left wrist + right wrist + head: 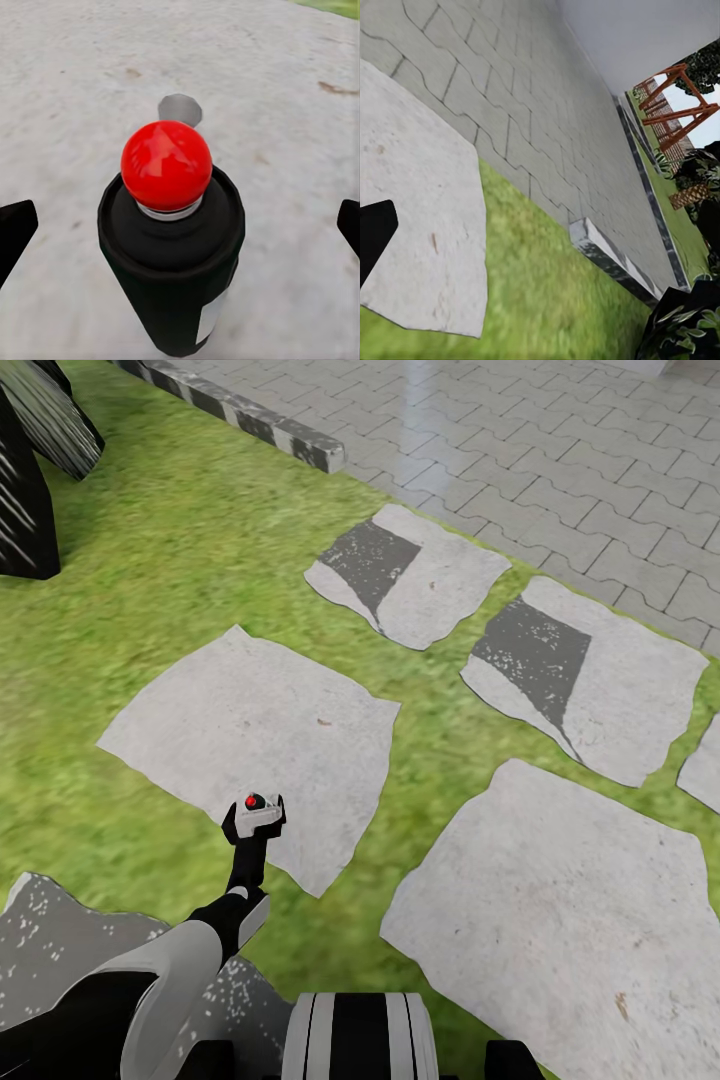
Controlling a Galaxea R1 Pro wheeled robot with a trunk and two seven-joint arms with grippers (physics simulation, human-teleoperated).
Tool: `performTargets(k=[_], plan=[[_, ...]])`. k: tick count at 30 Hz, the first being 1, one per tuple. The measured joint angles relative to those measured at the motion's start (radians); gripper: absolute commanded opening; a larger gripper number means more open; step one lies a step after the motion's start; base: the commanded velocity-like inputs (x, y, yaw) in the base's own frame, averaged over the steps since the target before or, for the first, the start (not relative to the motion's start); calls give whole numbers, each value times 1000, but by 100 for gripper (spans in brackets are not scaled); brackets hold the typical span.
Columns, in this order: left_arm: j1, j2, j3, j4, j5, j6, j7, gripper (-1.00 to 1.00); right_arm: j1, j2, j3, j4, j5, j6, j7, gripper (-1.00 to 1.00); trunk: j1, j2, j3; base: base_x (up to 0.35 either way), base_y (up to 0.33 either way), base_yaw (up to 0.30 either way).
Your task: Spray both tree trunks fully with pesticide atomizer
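— On the big grey stepping stone [250, 730] in the grass, near its lower edge, stands the pesticide atomizer [171, 247]: upright, a dark can with a red knob.

— How should it handle?

— Light, rigid and smooth, I judge; likely to tip or slip. Grip the dark body at mid-height, below the knob.

— And the fingers?

— The left gripper [253, 822] sits right over it, fingers [15, 232] spread wide to either side, touching nothing. Of the right gripper one dark finger [373, 238] shows; its spread I cannot tell.
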Motion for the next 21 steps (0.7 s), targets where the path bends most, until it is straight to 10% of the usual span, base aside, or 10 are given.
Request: performTargets(k=[21], plan=[[0,0,1,1,0,0,0,100,0,1,4,1,9,-55,0,100,0,0,0,0,0,0]])
